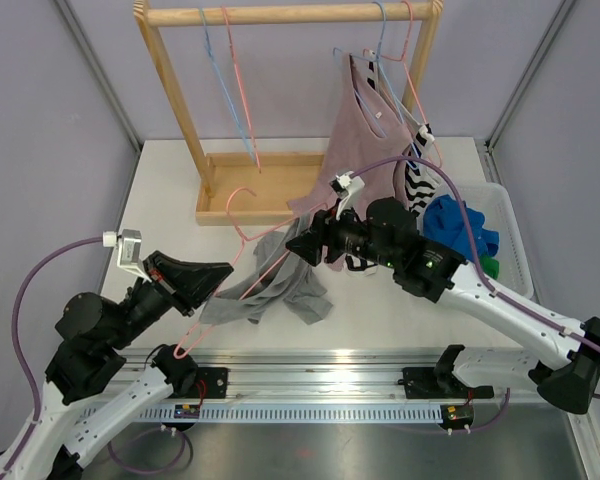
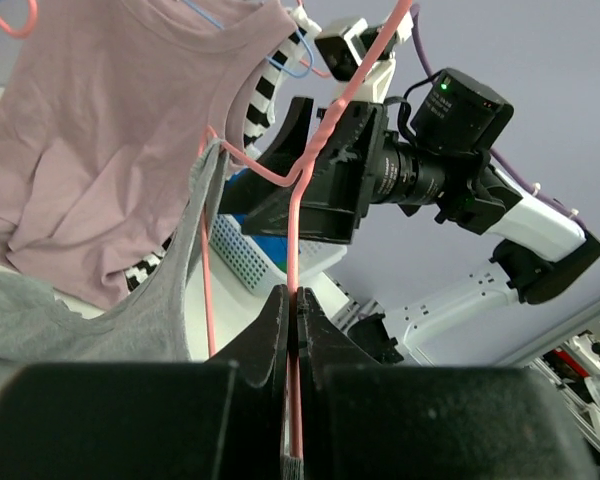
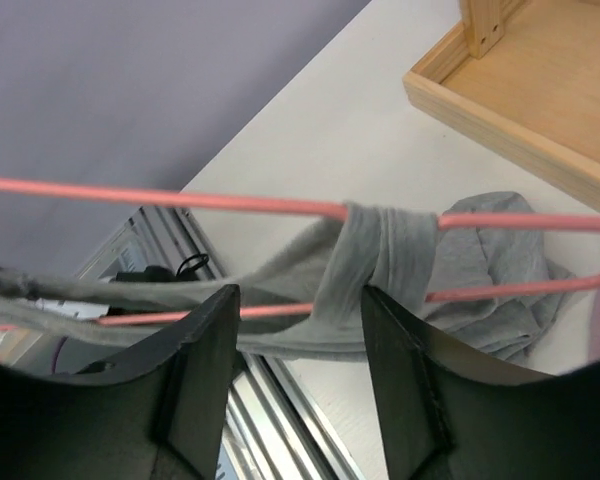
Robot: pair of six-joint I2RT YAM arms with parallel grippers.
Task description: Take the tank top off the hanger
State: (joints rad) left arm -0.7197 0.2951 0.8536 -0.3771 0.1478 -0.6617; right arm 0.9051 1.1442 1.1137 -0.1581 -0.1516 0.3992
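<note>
White worktop [image 1: 160, 190], lilac walls. Left gripper [image 2: 292, 300] clamped the pink hanger [image 2: 294, 240]; grey tank top [image 1: 285, 288] lay mid near edge, strap [image 3: 378, 250] looped on. Right gripper [image 3: 298, 300] gaped (astride strap); likely needed pinching there, sliding off wire end.

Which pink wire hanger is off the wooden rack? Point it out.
The pink wire hanger clamped in the left gripper, carrying the grey tank top; the other pink hangers hang on the wooden rack.

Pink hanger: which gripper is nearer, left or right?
Left. The left gripper is shut on the hanger. The right gripper is open, with a hanger bar and the grey tank top strap between its fingers.
</note>
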